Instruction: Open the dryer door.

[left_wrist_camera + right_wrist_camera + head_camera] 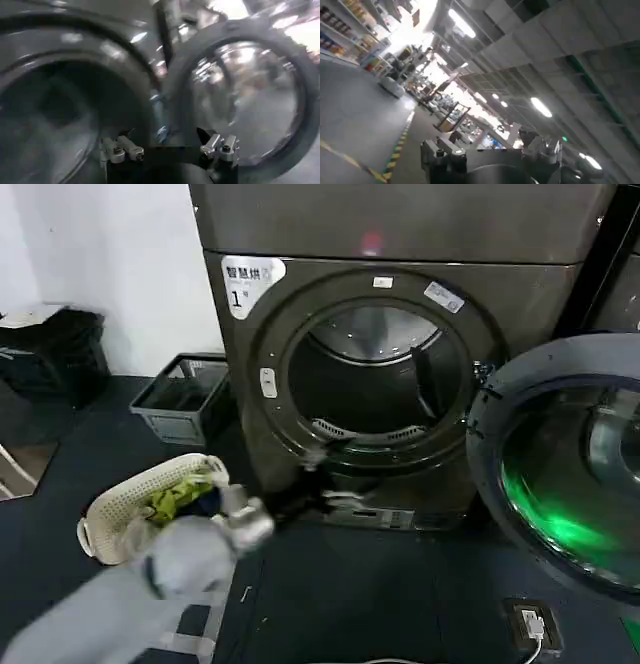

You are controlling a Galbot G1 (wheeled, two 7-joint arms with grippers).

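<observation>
Nearest the head camera, the robot's grey, motion-blurred left arm reaches across the dark floor, and its left tool sits low in front of the grey-brown dryer with the white "1" label, just below the lower rim of the open drum mouth. From the left wrist view the left tool has its two fingers spread wide with nothing between them. The dryer door, a large round porthole with a wide ring around dark tinted glass showing a green reflection, stands swung well out to the right of the opening on its hinge side, clear of the drum. Judged from this, the opening itself looks done: the drum interior is fully exposed and the door hangs apart from the frame. What remains is probably only drawing the left arm away, though the blur makes it hard to say whether the tool is touching the lower rim or merely near it. The right tool points up towards a ceiling with lights, idle, its fingers apart and empty. A cream laundry basket of clothes sits on the floor beside the arm.
</observation>
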